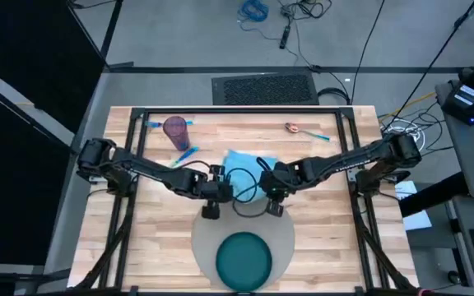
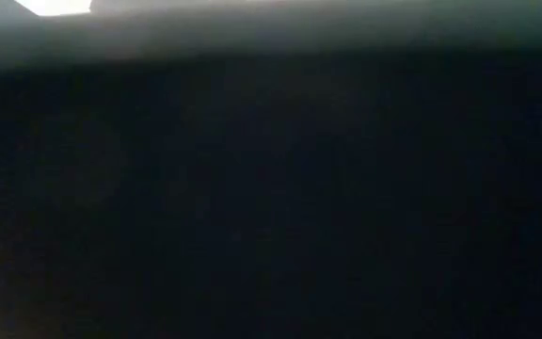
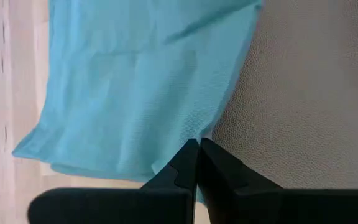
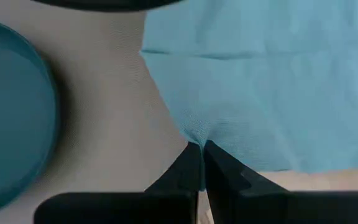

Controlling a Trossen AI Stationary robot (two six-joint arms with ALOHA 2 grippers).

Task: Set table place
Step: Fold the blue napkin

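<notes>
plate [image 1: 243,258] on placemat [image 1: 285,233] — napkin [image 1: 243,163] behind

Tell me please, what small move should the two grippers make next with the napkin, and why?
Probably lift it slightly together. The left gripper and right gripper are each shut on an edge of the napkin, which lies partly over the placemat.

A light blue cloth napkin [image 1: 245,167] lies mid-table. A purple cup [image 1: 175,129] and a spoon [image 1: 295,128] sit farther back, well apart.
</notes>
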